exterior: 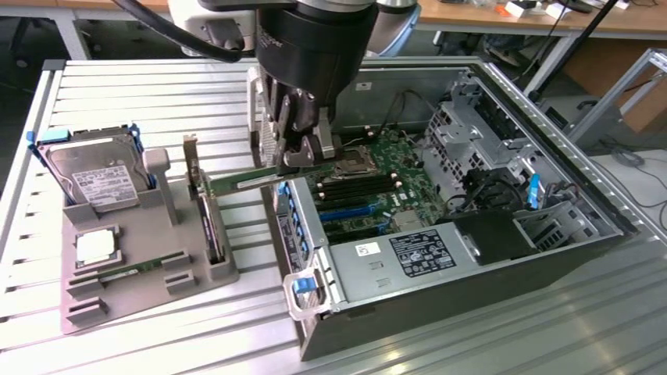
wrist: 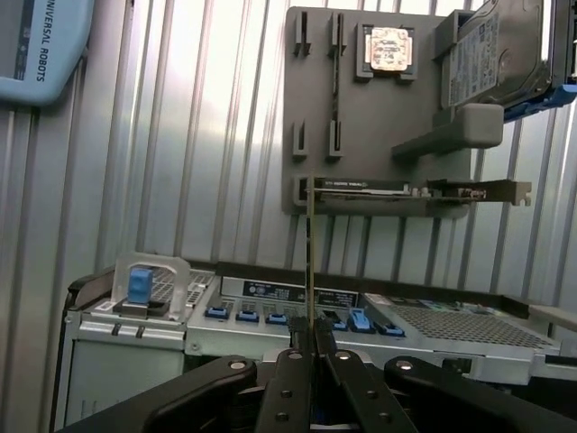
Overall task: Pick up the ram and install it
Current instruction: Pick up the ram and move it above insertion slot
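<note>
Exterior view shows you the jaws clamped shut on one end of the ram [exterior: 242, 180]. The green stick lies level and points toward the exterior view's left, clear of the slots. It hangs over the left wall of the open computer case [exterior: 417, 312] and the strip of counter [exterior: 136, 94] beside it. The arm [exterior: 312, 47] drops almost straight down from the top of the picture, with its black wrist over the far left side of the motherboard [exterior: 401, 168]. In the wrist view you see the ram edge-on, a thin line running out from between the closed jaws, across the case wall and toward the grey fixture tray [wrist: 379, 126]. On that tray an expansion card [exterior: 212, 230] stands upright, with a hard drive [exterior: 99, 176] and a square silver processor chip [exterior: 94, 248] further toward the exterior view's left.
</note>
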Tool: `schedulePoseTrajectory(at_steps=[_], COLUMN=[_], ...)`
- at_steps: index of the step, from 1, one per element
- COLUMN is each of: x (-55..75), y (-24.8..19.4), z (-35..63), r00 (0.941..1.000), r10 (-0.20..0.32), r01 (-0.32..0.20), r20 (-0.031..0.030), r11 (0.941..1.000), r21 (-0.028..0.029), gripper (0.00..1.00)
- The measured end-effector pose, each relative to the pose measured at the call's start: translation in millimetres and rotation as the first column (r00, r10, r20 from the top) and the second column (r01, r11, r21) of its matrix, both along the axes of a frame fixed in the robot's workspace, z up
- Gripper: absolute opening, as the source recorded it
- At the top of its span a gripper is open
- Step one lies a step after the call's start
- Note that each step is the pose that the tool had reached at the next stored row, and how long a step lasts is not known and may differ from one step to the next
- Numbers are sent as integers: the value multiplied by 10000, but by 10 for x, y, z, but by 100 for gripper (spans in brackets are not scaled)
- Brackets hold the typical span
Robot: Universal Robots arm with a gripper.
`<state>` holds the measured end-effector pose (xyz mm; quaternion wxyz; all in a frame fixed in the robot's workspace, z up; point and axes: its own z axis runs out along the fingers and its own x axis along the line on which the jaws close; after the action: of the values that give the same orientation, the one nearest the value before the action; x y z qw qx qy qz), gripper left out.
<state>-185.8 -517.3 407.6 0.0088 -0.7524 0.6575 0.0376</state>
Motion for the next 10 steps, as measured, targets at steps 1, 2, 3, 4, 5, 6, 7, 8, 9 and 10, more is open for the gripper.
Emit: schedulePoseTrajectory(at_steps=[1, 2, 3, 4, 5, 6, 7, 8, 9, 10], x=[17, 26, 36, 46, 54, 67, 81, 102, 118, 135], y=[0, 0, 0, 0, 0, 0, 0, 0, 0, 0], z=[0, 0, 0, 0, -1, -1, -1, -1, -1, -2], r00=[10000, 10000, 10000, 10000, 10000, 10000, 10000, 10000, 10000, 10000], r10=[0, 0, 0, 0, 0, 0, 1, 0, 1, 1], r01=[0, 0, 0, 0, 0, 0, -1, 0, -1, -1], r20=[-1, 0, -1, -1, 0, 0, -1, -1, 0, 0], r11=[10000, 10000, 10000, 10000, 10000, 10000, 10000, 10000, 10000, 10000], r21=[-1, -1, -2, -2, 0, -1, -1, -1, -1, 0], gripper=[12, 12, 12, 12, 12, 12, 12, 12, 12, 12])
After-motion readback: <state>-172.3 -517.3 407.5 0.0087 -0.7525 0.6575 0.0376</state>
